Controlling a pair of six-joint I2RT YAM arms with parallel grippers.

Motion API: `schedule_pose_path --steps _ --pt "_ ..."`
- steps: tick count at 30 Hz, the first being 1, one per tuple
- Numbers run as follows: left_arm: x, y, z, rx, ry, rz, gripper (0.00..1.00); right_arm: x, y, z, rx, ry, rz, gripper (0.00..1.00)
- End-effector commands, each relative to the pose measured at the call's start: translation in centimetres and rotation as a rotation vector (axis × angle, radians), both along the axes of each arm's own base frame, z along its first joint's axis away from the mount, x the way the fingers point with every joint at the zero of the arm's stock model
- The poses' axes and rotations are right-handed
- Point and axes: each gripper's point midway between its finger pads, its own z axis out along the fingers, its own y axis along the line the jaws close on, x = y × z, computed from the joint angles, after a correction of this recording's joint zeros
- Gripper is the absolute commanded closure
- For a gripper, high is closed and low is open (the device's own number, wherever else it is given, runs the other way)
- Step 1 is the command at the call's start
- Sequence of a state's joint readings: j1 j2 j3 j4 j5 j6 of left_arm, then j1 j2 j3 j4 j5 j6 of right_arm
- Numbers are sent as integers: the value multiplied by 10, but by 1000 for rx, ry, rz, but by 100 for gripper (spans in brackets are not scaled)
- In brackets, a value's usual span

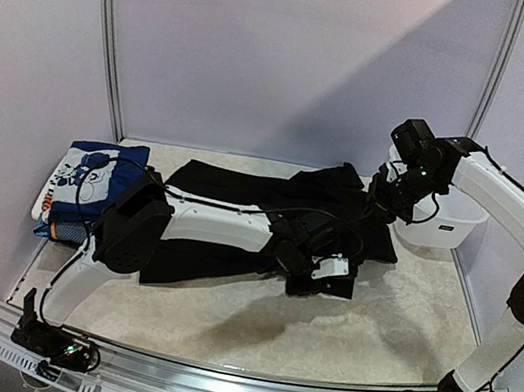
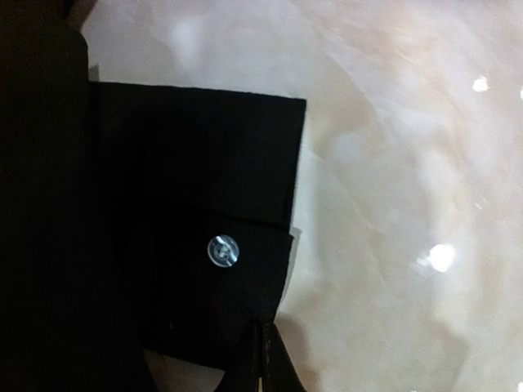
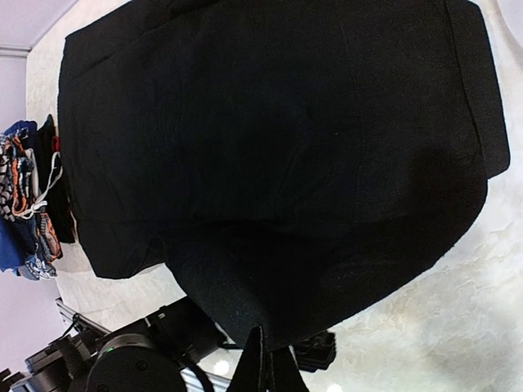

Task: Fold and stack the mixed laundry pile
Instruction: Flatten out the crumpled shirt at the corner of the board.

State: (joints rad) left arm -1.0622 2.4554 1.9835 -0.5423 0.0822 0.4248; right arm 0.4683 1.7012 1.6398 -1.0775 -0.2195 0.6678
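The table (image 1: 402, 322) has a cream, marble-patterned top, and a large black garment (image 1: 242, 193) lies spread across its middle, with one buttoned cuff (image 2: 204, 204) flat on the bare surface at the garment's near right part. Close to the garment's left end sits a folded stack (image 1: 93, 176) topped by a blue cartoon-print piece. Beyond its far right end stands a white plastic tub (image 1: 445, 223).

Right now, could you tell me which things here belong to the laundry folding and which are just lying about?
Job in hand:
- black garment, pinched by the left gripper and the right gripper
- folded stack, cartoon print on top

Lying about:
- tub, at the far right
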Motion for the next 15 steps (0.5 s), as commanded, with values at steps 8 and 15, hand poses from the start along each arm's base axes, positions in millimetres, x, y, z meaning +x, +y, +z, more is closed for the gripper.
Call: schedule_pose_path --steps 8,15 --pt "-79 20 96 -155 168 -68 100 -13 -24 -37 -114 26 8 100" --pt "-123 38 149 -247 312 -139 100 -34 -36 -61 -144 54 28 100"
